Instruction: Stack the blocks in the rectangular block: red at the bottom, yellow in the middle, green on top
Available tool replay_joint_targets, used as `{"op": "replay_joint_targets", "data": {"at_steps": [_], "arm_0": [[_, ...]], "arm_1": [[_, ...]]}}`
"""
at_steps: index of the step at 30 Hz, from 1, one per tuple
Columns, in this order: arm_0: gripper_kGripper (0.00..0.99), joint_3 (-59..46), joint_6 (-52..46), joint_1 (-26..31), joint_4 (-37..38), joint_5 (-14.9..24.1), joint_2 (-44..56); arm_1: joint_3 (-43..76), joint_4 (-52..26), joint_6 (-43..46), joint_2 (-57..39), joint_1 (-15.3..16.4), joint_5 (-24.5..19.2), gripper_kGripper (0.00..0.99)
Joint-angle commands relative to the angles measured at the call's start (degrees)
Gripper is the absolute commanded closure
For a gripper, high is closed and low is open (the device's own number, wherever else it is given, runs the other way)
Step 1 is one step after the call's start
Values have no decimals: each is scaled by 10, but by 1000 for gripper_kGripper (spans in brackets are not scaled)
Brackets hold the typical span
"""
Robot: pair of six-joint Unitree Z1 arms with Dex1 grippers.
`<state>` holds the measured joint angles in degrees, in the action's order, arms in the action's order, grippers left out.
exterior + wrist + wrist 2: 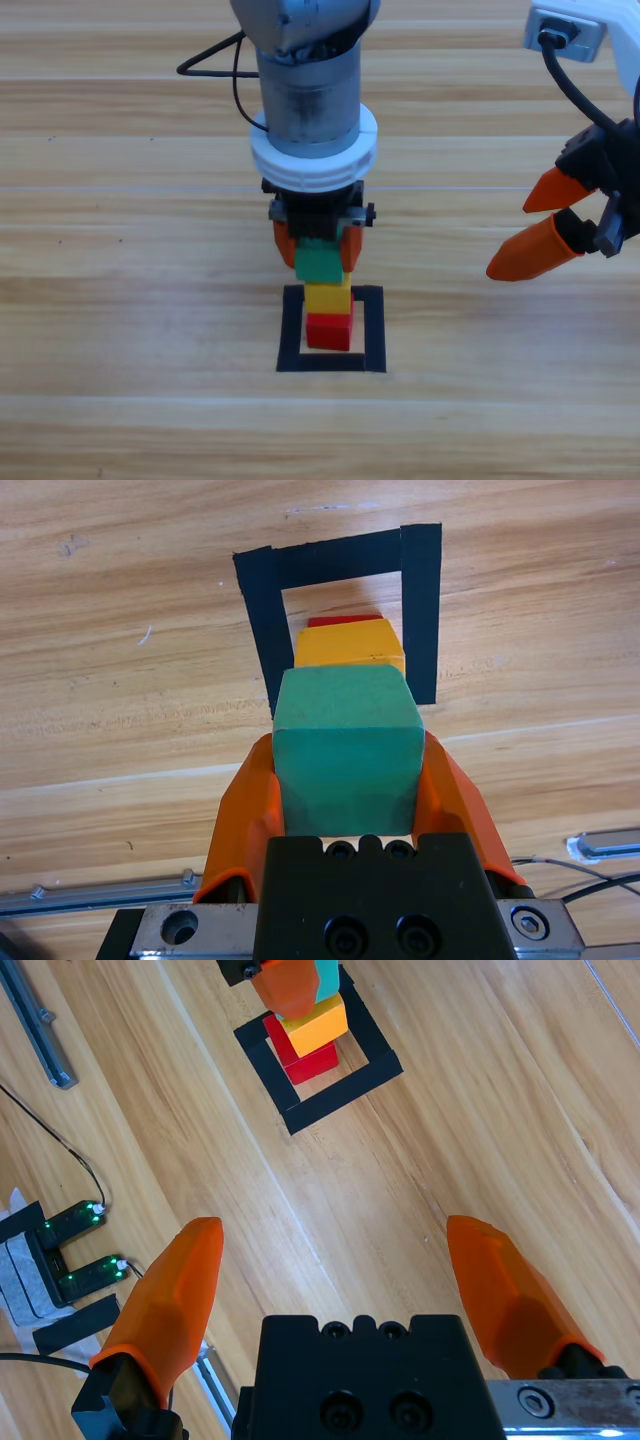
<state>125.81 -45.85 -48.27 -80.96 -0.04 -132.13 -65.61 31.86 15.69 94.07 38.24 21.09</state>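
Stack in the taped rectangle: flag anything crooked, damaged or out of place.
Nothing stands out. The red cube sits inside the black tape rectangle, the yellow cube squarely on it, and the left hand holds the green cube on top. The right hand waits open, apart.

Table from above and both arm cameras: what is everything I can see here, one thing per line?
Red cube: one, red, on bare wood inside the tape outline, bottom of the stack.
Yellow cube: one, yellow, on top of the red cube.
Green cube: one, teal-green, above the yellow cube, gripped.
Tape outline: one, black rectangle, middle of the table.
Table: one, pale wood planks.
Small boards with green lights: two, black, at the right wrist view's left edge.
Left tool: orange jaws shut on the green cube, over the stack.
Right tool: orange jaws open, holding nothing, at the right edge.
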Motion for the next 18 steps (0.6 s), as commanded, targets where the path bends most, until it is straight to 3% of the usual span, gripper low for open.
{"op": "replay_joint_targets", "data": {"at_steps": [1, 17, 18], "arm_0": [[990, 8, -6, -21, -2, -4, -31], [990, 9, -4, -23, -2, -1, -36], [930, 8, -4, -23, -2, -1, -34]], "arm_1": [[20, -18, 3, -33, -11, 11, 4], [20, -18, 3, -33, -11, 15, 4], [20, -18, 3, -33, -11, 16, 4]]}}
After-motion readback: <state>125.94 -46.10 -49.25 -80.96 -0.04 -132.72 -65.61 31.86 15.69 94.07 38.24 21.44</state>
